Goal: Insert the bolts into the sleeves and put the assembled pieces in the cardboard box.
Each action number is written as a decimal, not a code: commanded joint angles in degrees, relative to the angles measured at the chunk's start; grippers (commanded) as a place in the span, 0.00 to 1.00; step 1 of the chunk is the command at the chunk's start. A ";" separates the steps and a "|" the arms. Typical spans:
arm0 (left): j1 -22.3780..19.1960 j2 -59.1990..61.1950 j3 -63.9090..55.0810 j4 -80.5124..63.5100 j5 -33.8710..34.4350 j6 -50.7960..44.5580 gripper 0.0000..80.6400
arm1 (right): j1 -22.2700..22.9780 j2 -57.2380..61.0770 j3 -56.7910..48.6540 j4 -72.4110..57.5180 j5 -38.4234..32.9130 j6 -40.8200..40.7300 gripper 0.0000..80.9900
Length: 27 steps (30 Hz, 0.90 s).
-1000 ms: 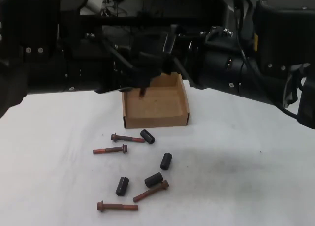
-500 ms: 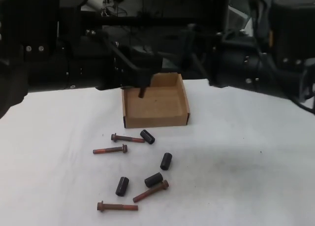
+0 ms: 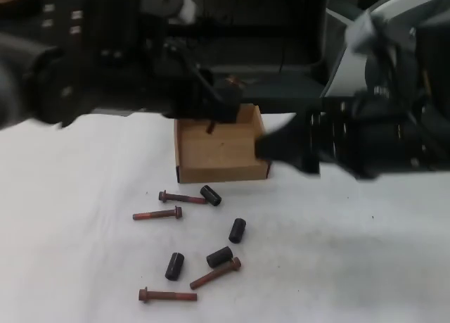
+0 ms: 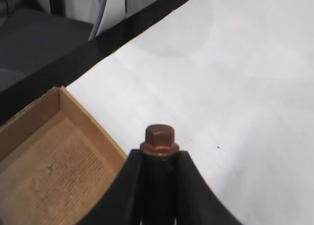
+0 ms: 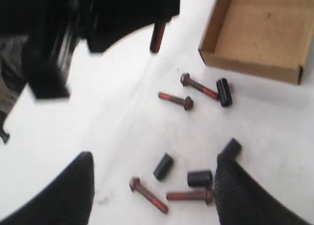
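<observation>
Retreated from the brown cardboard box [image 3: 221, 172], the right gripper [image 5: 154, 163] gapes wide; the left gripper [image 4: 159, 161] clamps a rusty hex-headed bolt [image 4: 159, 138].

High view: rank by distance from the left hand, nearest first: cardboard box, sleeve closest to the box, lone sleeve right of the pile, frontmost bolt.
1. cardboard box, just below the left hand, which grips a bolt.
2. sleeve closest to the box, just before its front wall.
3. lone sleeve, farther forward, pile's right.
4. frontmost bolt, nearest the camera.
</observation>
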 commanded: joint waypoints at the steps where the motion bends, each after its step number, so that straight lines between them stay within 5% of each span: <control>1: -0.05 5.44 -5.92 1.42 -1.23 1.47 0.02 | -0.23 -0.83 -0.22 6.42 -0.76 -4.64 0.86; 14: 2.36 31.58 -29.90 16.00 -7.93 1.28 0.02 | -0.23 -0.83 -0.22 18.03 -0.76 -13.75 0.86; 27: 4.52 39.25 -35.03 14.81 -7.01 -0.64 0.02 | -0.23 -0.83 -0.22 18.03 -0.76 -13.75 0.86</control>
